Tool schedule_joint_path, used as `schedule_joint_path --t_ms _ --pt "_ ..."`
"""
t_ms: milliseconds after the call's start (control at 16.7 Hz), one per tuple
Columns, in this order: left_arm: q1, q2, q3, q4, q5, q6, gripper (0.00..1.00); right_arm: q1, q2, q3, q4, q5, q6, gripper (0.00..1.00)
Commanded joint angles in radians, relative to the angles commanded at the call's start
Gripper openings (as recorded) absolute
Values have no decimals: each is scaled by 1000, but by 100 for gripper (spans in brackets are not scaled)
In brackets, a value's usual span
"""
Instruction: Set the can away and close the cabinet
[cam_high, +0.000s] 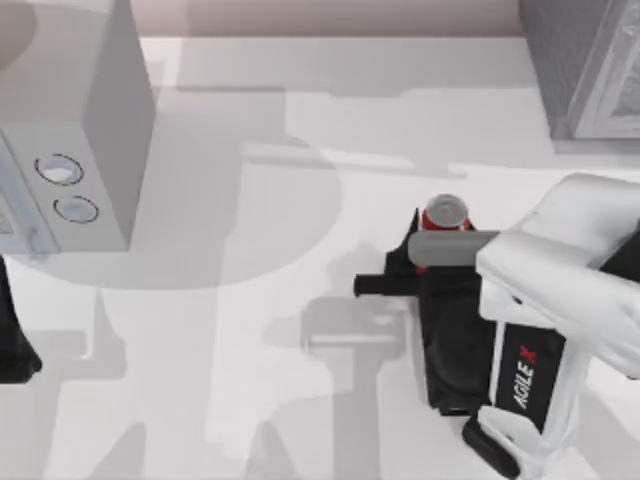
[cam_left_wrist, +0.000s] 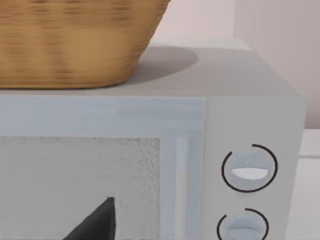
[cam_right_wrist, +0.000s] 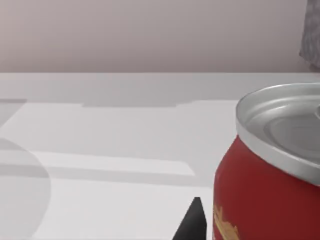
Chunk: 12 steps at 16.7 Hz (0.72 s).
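Note:
The can (cam_high: 445, 213) stands upright right of the table's centre, red with a silver lid; it looms close in the right wrist view (cam_right_wrist: 270, 185). My right gripper (cam_high: 443, 228) reaches it from the near side, open, with a finger on either side and a black fingertip (cam_right_wrist: 194, 222) just clear of the can's wall. The cabinet (cam_high: 575, 70), dark grey and speckled, stands at the back right with its pale door panel (cam_high: 612, 85) swung out; one corner of it (cam_right_wrist: 312, 37) shows beyond the can. My left gripper (cam_high: 15, 345) is parked at the left edge.
A pale box with two round dials (cam_high: 95, 120) takes up the back left, and the left wrist view faces its front (cam_left_wrist: 250, 170) at close range. On top of it sits a wicker basket (cam_left_wrist: 75, 40). The table (cam_high: 250, 330) is white.

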Motion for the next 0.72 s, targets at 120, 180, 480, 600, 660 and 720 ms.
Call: schedule_joint_path --t_ms 120,180,480,600,660,720 --pt "0 0 0 0 0 0 100 0 0 0 0 0 0 10" --pt "0 0 0 0 0 0 100 0 0 0 0 0 0 2" --pt "0 0 0 0 0 0 100 0 0 0 0 0 0 0" --pt "0 0 0 0 0 0 100 0 0 0 0 0 0 0" --pt "0 0 0 0 0 0 100 0 0 0 0 0 0 0" --pt "0 0 0 0 0 0 100 2 1 0 0 0 2 0"
